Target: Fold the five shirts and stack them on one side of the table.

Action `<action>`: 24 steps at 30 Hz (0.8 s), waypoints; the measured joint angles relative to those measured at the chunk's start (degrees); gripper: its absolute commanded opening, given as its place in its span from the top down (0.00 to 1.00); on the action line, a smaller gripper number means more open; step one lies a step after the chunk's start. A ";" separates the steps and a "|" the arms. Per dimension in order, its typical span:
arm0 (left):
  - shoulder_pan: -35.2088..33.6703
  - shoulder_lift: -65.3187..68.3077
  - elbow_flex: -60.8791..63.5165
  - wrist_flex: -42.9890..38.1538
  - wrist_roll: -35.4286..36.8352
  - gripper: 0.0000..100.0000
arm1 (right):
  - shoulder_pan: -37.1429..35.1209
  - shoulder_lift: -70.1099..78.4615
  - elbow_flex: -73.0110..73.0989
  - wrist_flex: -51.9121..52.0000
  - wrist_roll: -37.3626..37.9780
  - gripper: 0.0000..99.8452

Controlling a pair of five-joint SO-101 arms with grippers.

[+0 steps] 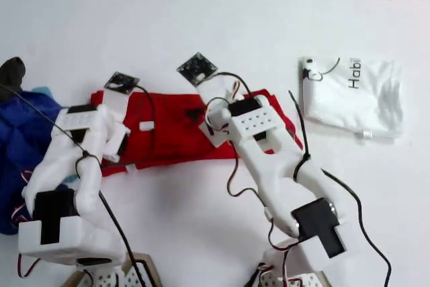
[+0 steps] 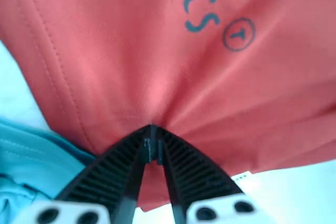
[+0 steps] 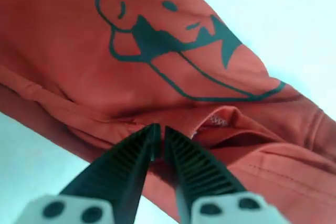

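Nearest us, we see left jaws and right jaws each clenching a fold of the red shirt on the table, between a blue shirt heap and a folded white shirt.

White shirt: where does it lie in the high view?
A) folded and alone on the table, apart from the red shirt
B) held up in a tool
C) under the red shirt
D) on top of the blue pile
A: the white shirt lies folded flat on the table, with a strip of bare table between it and the red shirt.
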 measured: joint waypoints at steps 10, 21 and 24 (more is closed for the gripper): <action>0.00 0.00 0.00 0.00 0.00 0.97 | 2.20 8.09 0.00 -15.65 0.00 0.98; 0.00 0.00 0.00 0.00 0.00 0.97 | 2.99 5.10 -0.18 -17.76 0.00 0.98; 0.00 0.00 0.00 0.00 0.00 0.97 | 4.75 -1.14 -0.18 -11.08 0.00 0.98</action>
